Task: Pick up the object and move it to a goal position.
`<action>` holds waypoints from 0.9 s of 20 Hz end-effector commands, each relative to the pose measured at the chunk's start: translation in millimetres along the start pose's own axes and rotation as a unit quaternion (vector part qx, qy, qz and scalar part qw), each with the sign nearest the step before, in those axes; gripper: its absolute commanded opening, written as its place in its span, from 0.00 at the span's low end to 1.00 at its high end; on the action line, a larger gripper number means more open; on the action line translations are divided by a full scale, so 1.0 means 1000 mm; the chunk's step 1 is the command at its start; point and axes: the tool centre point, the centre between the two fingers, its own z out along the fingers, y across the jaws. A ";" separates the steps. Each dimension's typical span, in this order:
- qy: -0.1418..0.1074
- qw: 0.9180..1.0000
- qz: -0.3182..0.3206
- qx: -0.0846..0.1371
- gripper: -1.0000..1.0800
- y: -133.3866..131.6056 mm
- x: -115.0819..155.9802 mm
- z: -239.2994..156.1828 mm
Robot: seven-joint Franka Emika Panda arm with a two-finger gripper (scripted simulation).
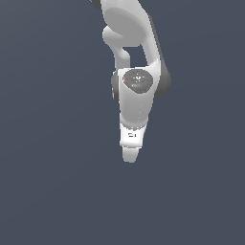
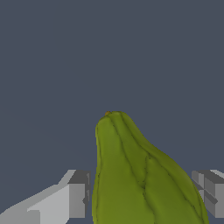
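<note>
Scene: I see 1 white robot arm [image 1: 136, 48] against a plain dark blue-grey background, reaching down through the middle of the exterior view.
Gripper: the gripper [image 1: 130, 155] points downward at the arm's lowest end; from the exterior view I see it end-on as a narrow white tip.
Fingers: in the wrist view I see 2 grey and white fingers [image 2: 76, 199], 1 on each side of the pear.
Pear: an olive-green pear [image 2: 140, 179] with darker veins and a small brown tip sits between the fingers, filling the gap.
Grip: the right finger appears to touch the pear's side; the other finger sits just beside it, so I cannot tell whether the claw is actually grasping it.
Exterior view: I cannot make out the pear there.
</note>
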 end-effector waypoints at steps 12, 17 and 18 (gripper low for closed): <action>0.001 1.000 0.000 -0.001 0.00 -0.023 -0.040 -0.116; 0.001 1.000 0.000 -0.002 0.00 -0.026 -0.047 -0.134; 0.001 1.000 0.000 -0.002 0.00 -0.026 -0.047 -0.135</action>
